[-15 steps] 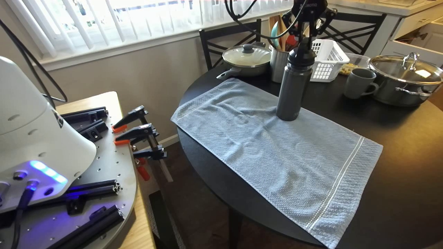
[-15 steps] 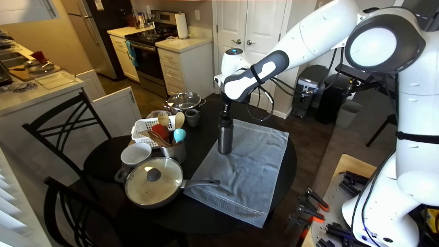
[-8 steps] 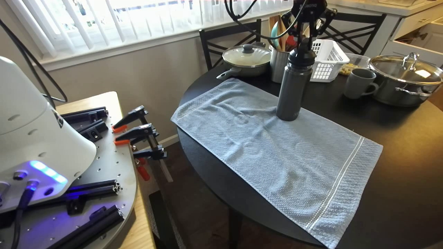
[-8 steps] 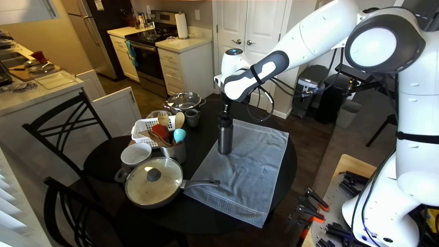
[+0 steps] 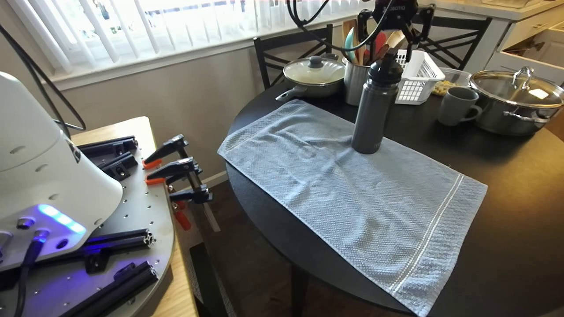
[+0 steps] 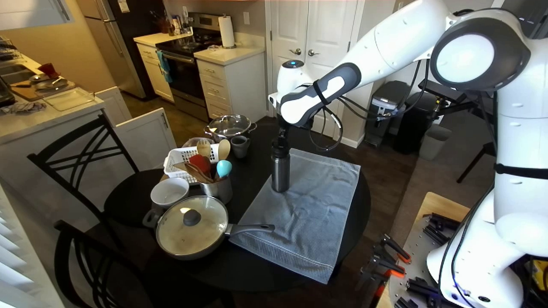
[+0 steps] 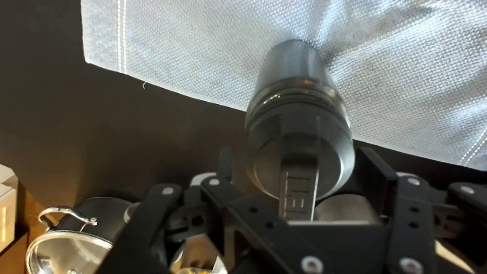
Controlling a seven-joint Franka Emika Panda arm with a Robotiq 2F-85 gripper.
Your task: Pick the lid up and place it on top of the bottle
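Note:
Upright near the edge of the towel stands the bottle (image 5: 373, 119), a slim dark grey flask, seen in both exterior views and in the wrist view. The black lid (image 7: 262, 152) sits on its mouth, level as far as I can tell, with its strap-like handle (image 7: 298, 190) pointing up. My gripper (image 5: 386, 49) hangs directly above the bottle, jaws spread wide. In the wrist view its fingers (image 7: 376, 165) stand on either side of the lid, with a visible gap on both sides. Nothing is gripped. Whether the lid is fully seated cannot be made out.
A grey-blue towel (image 5: 308, 176) lies under the bottle. Close behind are a utensil holder (image 6: 219, 188) and a white basket (image 5: 416, 79). A lidded pan (image 6: 192, 229), a grey mug (image 5: 458, 105) and a steel pot (image 5: 513, 103) also stand on the round table.
My gripper's jaws have spread from shut on the lid's handle to wide open, letting it go. The lid stays on the bottle. The arm has barely moved.

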